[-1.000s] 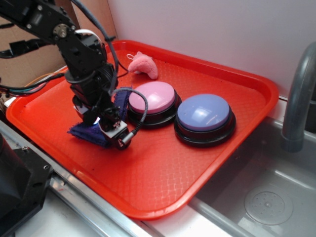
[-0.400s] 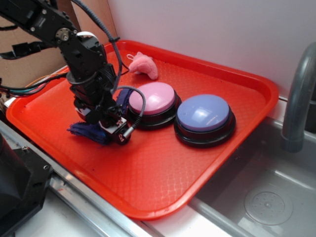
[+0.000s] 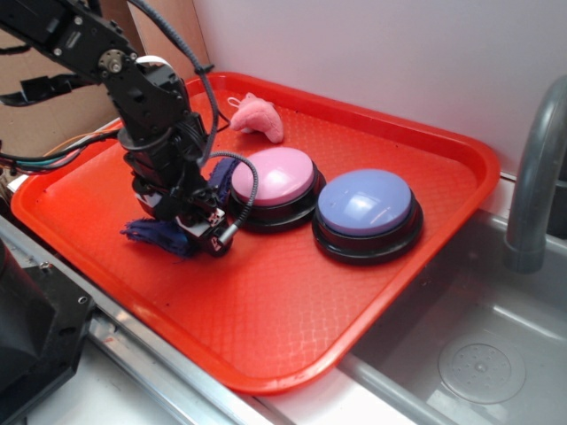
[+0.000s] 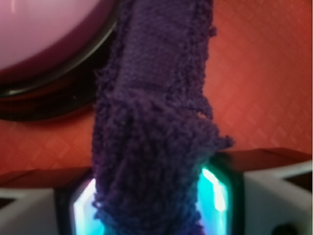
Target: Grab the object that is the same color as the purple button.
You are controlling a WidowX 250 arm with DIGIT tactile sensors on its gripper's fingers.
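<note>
In the exterior view, the rag (image 3: 159, 236) is seen on the tray (image 3: 292, 310) beside the pink button (image 3: 273, 175), under the pincer (image 3: 197, 226). In the wrist view, the rag (image 4: 151, 122) is pinched, bunched between the jaws; a shallow hold on loose terry could slip when lifted.

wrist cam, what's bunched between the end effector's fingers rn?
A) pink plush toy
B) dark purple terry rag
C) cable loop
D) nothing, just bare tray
B: the wrist view shows the dark purple rag bunched up between the fingers of the end effector, with the pink button off to the upper left on the red tray.
</note>
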